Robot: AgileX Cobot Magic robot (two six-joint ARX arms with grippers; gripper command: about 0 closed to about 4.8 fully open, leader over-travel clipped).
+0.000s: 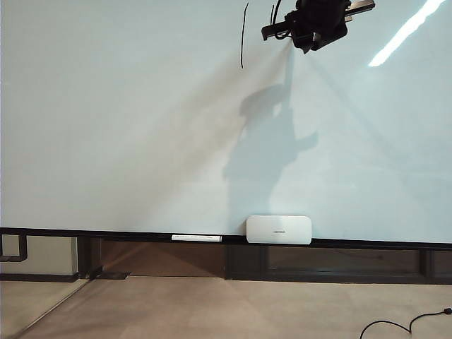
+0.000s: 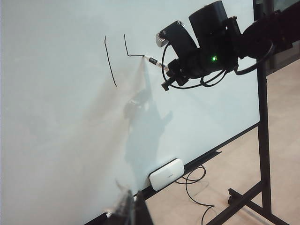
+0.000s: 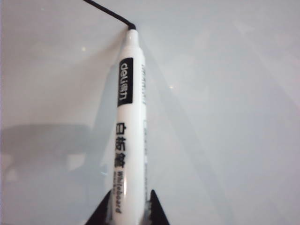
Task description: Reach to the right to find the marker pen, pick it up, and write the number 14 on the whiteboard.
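The whiteboard [image 1: 106, 127] fills the exterior view. High on it stands a tall black "1" stroke [image 2: 110, 61], with an L-shaped stroke [image 2: 127, 49] of the 4 beside it. My right gripper [image 2: 171, 70] is up at the board's top, shut on a white marker pen [image 3: 127, 131]. The pen's black tip rests on the board at the end of the fresh line [image 3: 108, 10]. In the exterior view the right gripper [image 1: 293, 32] hangs just right of the "1" [image 1: 243, 39]. My left gripper [image 2: 133, 211] stays high, fingers together and holding nothing.
A white rounded eraser [image 1: 279, 229] sits on the dark lower rail, with a second white pen [image 1: 196, 238] lying to its left. The board's black stand [image 2: 262, 140] rises at the board's right edge. A black cable [image 2: 194, 187] lies on the floor.
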